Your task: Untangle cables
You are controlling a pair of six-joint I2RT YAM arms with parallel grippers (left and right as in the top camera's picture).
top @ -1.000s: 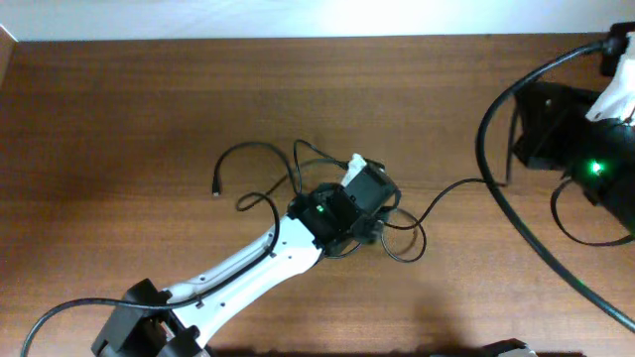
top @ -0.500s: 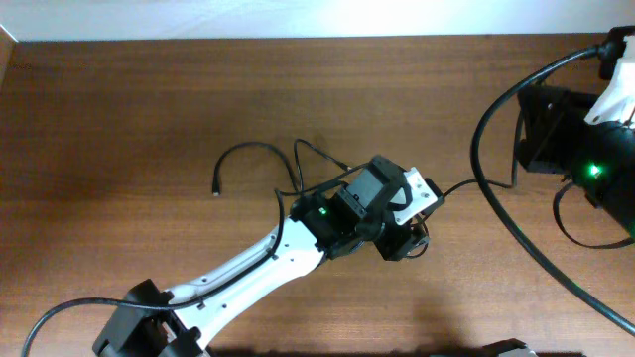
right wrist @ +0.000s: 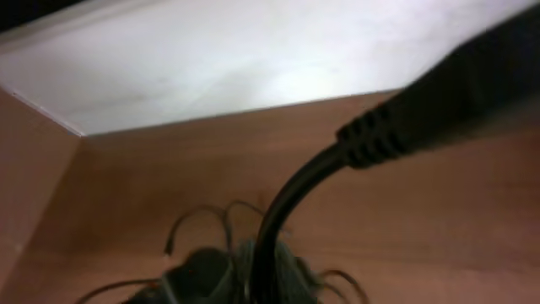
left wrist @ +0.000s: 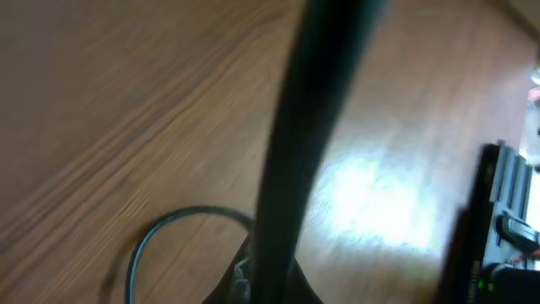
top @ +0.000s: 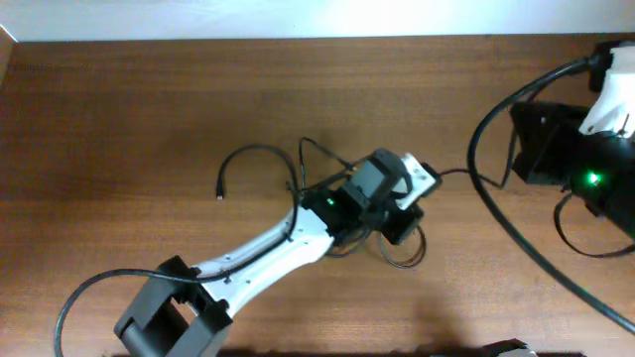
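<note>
Seen from overhead, my left tool (top: pixel 411 202) is low over the middle of the desk (top: pixel 119 109), right on top of the cables (top: pixel 253 151). Its body covers the fingers, but it is closed; I cannot tell whether it has any cord between them. Only this view shows the whole layout. One thin cord makes an open arc to the left of the tool and ends in a small plug lying free on the wood. Some small loops come out from under the tool, and one strand runs to the right toward my other arm. My right tool (top: pixel 607 97) is, I think, the pale part at the far right edge, with a thick black cable running up to it; it is closed too. The left wrist view is strongly blurred and gives only one thin curved cord on the wood behind a thick black cable (left wrist: pixel 291 169). The right wrist view looks past another thick cable with a ribbed sleeve and shows a plain white wall (right wrist: pixel 253 67) meeting the desk at its back edge. The desk is brown wood with fine straight grain and a soft shine; the cords are thin, round and black.
</note>
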